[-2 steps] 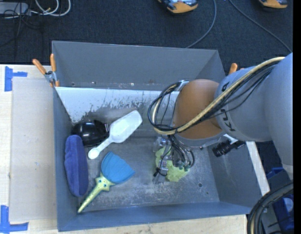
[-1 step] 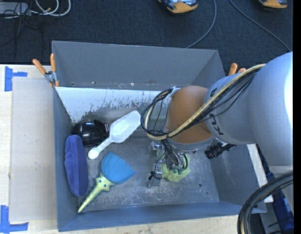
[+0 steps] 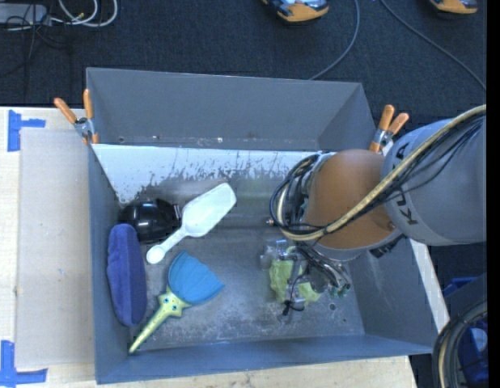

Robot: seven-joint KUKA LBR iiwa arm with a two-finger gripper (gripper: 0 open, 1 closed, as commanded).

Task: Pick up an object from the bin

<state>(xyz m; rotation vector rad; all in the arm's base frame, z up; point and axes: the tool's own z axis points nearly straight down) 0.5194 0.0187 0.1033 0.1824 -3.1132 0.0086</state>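
My gripper is down at the bin floor on the right side, under the orange wrist cover. Its fingers reach into a crumpled yellow-green soft thing that lies right beneath it; part of that thing is hidden by the gripper. A white plastic scoop lies to the left, well away from the gripper, handle pointing down-left. Below the scoop rests a blue fan-shaped brush with a yellow-green handle.
A black rounded object sits at the back left next to the scoop. A dark blue padded roll lies along the left wall. The arm and its cables cover the right part of the bin.
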